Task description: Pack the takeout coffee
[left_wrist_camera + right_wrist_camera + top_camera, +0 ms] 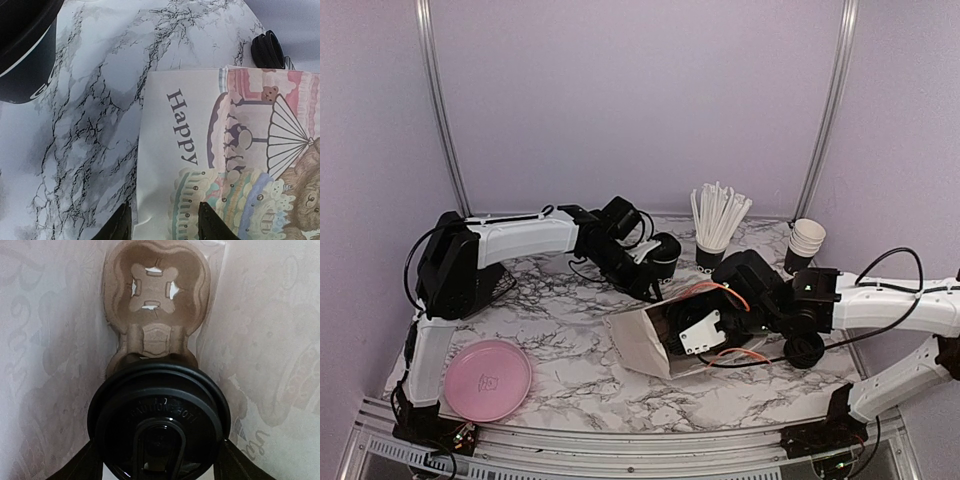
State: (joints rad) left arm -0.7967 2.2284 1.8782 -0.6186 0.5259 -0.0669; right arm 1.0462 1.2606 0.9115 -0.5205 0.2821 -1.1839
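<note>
A black takeout coffee cup [159, 420] with a round black lid sits between my right gripper's [160, 462] fingers, which are shut on its sides. It is inside the white printed paper bag [635, 345], which lies on its side with its mouth toward the right arm. A brown cardboard cup carrier [155, 285] rests at the bag's far end, just beyond the cup. A second black lidded cup [665, 250] stands beside my left gripper [645, 280] and shows with white lettering in the left wrist view [22, 55]. My left gripper [165, 227] is open and empty over the bag's edge [150, 150].
A black cup holding white straws [715, 235] and a nested stack of cups [805, 243] stand at the back right. A pink plate [487, 379] lies at the front left. The marble table [570, 320] ends in a metal rail at the front.
</note>
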